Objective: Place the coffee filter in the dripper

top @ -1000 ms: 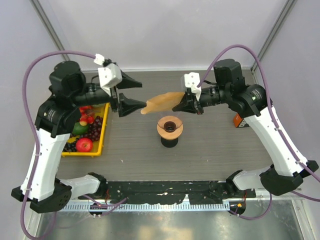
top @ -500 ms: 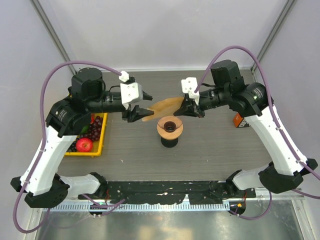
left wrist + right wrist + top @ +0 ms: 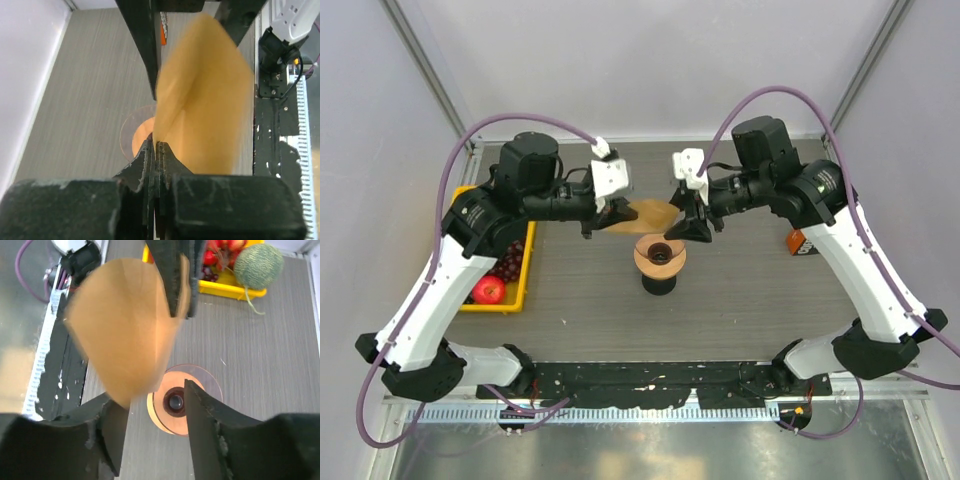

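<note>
The left end effector (image 3: 155, 147) is clamped shut on one edge of the coffee filter (image 3: 645, 213), suspended just above the dripper (image 3: 645, 262) on the counter (image 3: 750, 290) (right end effector (image 3: 150, 397): jaws parted at the filter's opposite end).

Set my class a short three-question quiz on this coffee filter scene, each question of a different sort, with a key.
1. True or false: the coffee filter sits inside the dripper.
2. Which gripper has its jaws shut on the filter? A. left B. right C. neither
3. Fill in: the yellow tray holds ____.
Key: 1 false, it is held in the air above the dripper. 2 A, the left gripper; the right gripper has its jaws apart. 3 fruit.
</note>
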